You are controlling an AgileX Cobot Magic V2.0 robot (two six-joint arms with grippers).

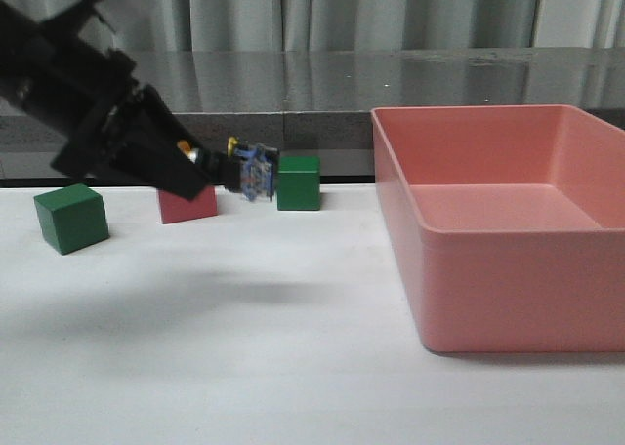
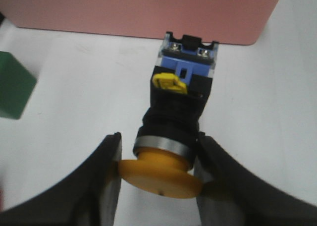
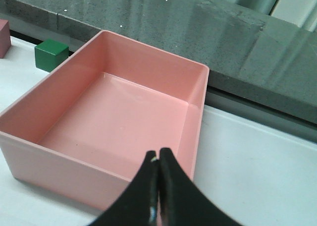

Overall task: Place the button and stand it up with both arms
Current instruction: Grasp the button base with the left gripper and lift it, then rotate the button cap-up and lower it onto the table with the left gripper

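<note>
button (image 2: 174,122) held in left gripper (image 2: 158,179), jaws clamped at the collar just above the yellow cap, up off the table. long axis runs out from the fingers, base block leading toward the pink bin (image 1: 508,221). right gripper (image 3: 158,186) pinched closed, empty, short of the bin, well apart.
</note>
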